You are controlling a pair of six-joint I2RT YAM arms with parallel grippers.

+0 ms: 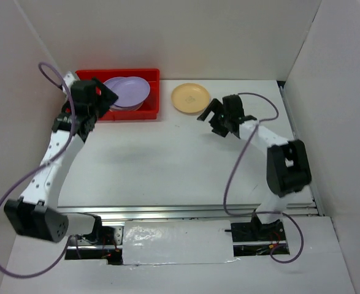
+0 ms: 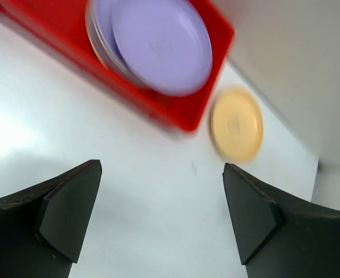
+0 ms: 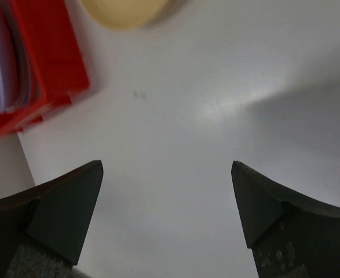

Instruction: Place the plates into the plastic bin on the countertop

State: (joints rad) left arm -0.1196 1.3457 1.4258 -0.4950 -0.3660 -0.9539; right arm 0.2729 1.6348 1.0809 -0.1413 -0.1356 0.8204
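The red plastic bin (image 1: 151, 110) sits at the back left of the white countertop (image 1: 167, 159) and holds a stack of plates with a purple plate (image 1: 128, 92) on top. A yellow plate (image 1: 190, 98) lies on the countertop just right of the bin. My left gripper (image 1: 100, 98) is open and empty, over the bin's left front part. My right gripper (image 1: 211, 116) is open and empty, just to the near right of the yellow plate. The left wrist view shows the bin (image 2: 175, 113), the purple plate (image 2: 161, 46) and the yellow plate (image 2: 236, 124). The right wrist view shows the bin (image 3: 48, 58) and the yellow plate (image 3: 126, 11).
White walls close the workspace at the back and on both sides. A metal rail (image 1: 192, 211) runs along the front edge, with the arm bases in front of it. Purple cables loop from both arms.
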